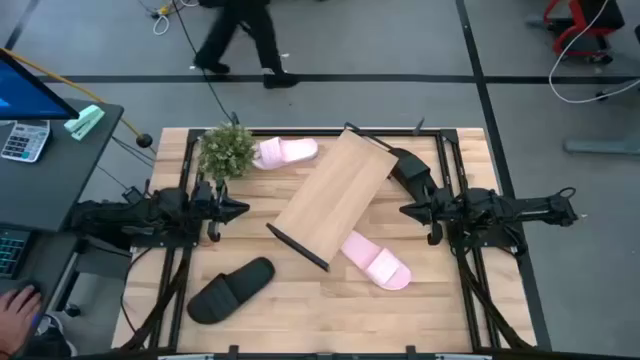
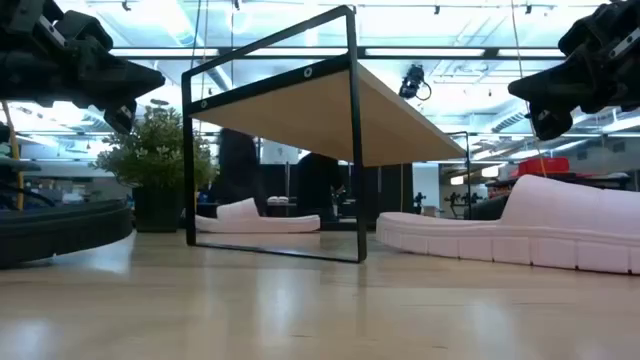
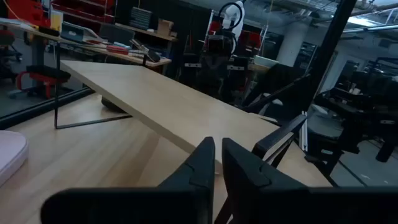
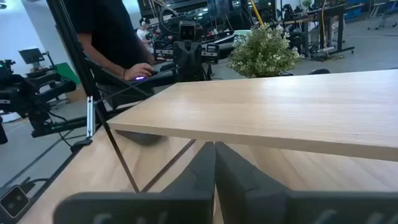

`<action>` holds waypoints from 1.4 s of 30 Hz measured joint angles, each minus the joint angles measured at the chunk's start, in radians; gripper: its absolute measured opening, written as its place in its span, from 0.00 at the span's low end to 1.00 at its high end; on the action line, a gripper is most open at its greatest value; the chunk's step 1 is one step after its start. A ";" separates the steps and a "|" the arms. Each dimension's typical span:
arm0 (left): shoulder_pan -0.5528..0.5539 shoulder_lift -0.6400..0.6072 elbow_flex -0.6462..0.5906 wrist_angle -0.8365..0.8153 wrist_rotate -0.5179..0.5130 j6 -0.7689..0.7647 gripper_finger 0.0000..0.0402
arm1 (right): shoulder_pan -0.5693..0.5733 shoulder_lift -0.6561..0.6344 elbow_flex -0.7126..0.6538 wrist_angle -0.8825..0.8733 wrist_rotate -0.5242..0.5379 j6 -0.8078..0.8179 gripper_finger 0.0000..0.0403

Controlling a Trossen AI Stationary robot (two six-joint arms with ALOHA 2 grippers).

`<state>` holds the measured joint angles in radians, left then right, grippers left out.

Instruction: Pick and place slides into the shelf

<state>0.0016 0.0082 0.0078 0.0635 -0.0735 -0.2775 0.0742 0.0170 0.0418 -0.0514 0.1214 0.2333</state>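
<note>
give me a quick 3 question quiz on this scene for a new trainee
1. True or false: a slide already lies on top of the shelf.
2. How many pale pink slides show in the high view? A) one B) two C) three
3. Which slide lies nearest the potted plant?

Key:
1. False, its board is bare.
2. B: one at the plant, one by the right gripper.
3. The pink slide at the table's far edge, not the black slide.

The left gripper and right gripper hold nothing.
</note>
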 joint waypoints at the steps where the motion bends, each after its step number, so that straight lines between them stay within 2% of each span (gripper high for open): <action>1: 0.000 0.000 0.000 0.000 0.000 0.000 0.09 | 0.000 0.000 0.000 0.000 0.000 0.000 0.03; 14: 0.000 0.000 0.000 0.000 0.000 0.000 0.06 | 0.000 0.000 0.000 0.000 0.000 0.000 0.03; 26: 0.000 0.000 0.000 0.000 0.000 0.000 0.10 | 0.000 0.000 0.000 0.000 0.000 0.000 0.03; 42: 0.000 0.000 0.000 0.000 0.000 0.000 0.07 | 0.000 0.000 0.000 0.000 0.000 0.000 0.03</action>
<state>0.0014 0.0082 0.0078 0.0635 -0.0735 -0.2771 0.0742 0.0170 0.0418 -0.0513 0.1215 0.2336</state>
